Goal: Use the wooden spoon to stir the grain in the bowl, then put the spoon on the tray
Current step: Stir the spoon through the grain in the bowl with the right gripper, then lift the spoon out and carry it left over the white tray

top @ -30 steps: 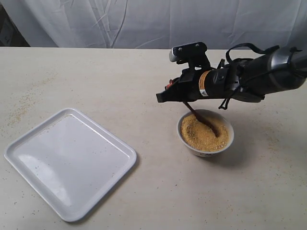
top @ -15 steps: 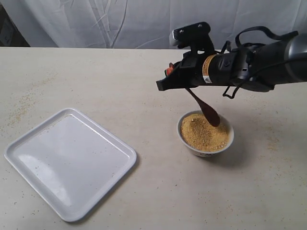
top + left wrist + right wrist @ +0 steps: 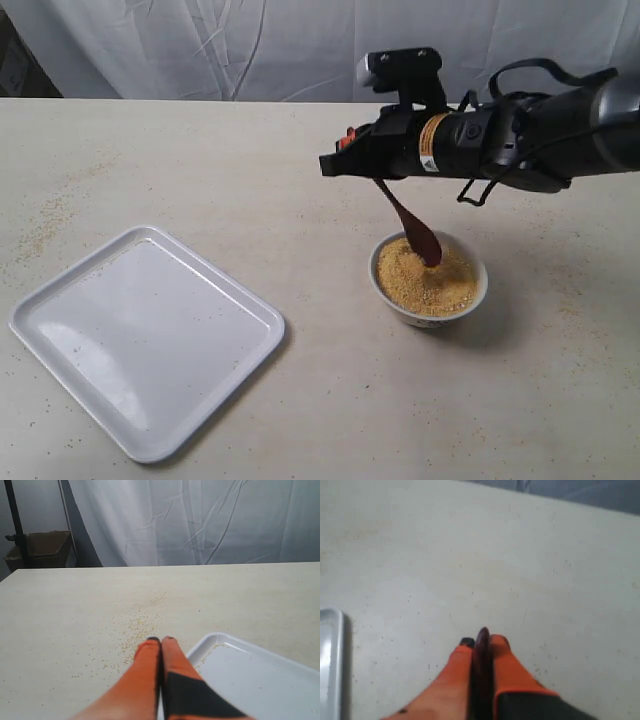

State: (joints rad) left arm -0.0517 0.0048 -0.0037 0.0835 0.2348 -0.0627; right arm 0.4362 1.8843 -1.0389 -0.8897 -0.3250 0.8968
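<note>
Wooden spoon (image 3: 408, 222) hanging aslant, upper handle clamped between the fingers of the right gripper (image 3: 330, 165), scoop lowest, over the grain (image 3: 425, 285) in the bowl (image 3: 432, 314); we cannot tell whether it clears the mound. The tray (image 3: 150, 340) lies well apart on the left arm's side, so we judge the right arm must carry the spoon across. Left gripper (image 3: 161, 641), pressed together on nothing, sits beside a tray corner

A white sheet (image 3: 200, 50) is hanging behind the far edge of the beige table (image 3: 200, 160). A cardboard box (image 3: 42, 547) is sitting beyond it, beside a dark pole (image 3: 15, 520).
</note>
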